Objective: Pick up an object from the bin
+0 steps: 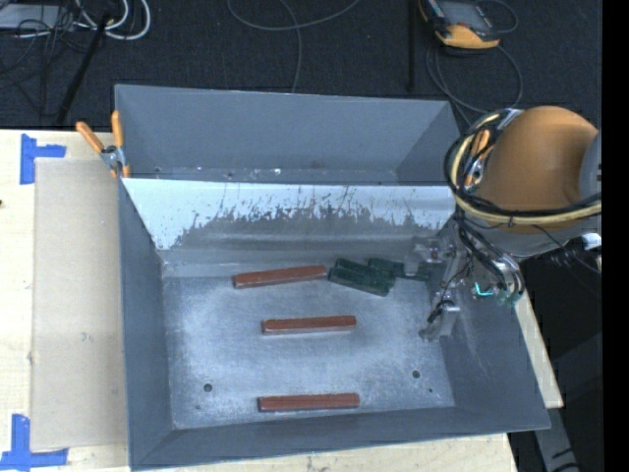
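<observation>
Camera view is showing my gripper (439,321) hanging low by the right wall of the bin (295,141), how wide I cannot tell, right of the dark green block (364,275), which is lying nearest and so likely my pick.

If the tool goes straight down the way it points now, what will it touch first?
Probably the bare bin floor: nothing lies under the tool. The dark green object sits off to one side, though depth is unclear.

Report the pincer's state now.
Pincer: open or closed cannot be told; it is low at the right of the bin, near a dark green block.
</observation>
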`<action>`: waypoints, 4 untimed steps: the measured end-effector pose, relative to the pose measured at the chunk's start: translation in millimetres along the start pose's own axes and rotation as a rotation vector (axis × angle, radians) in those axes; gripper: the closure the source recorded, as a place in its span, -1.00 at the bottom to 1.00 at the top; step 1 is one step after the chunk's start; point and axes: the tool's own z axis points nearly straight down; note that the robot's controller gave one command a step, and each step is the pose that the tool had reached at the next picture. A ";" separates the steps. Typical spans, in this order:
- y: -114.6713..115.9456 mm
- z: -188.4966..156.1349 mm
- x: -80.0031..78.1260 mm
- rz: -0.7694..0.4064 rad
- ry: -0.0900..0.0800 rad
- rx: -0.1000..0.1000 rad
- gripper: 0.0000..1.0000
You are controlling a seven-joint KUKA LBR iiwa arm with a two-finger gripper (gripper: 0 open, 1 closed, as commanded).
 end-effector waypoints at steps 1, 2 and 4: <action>57.0 82.2 -17.3 -0.207 -0.002 -0.002 -1.00; 86.1 131.9 -37.6 -0.262 -0.005 0.000 -1.00; 113.0 -26.3 -21.7 -0.551 -0.016 0.003 1.00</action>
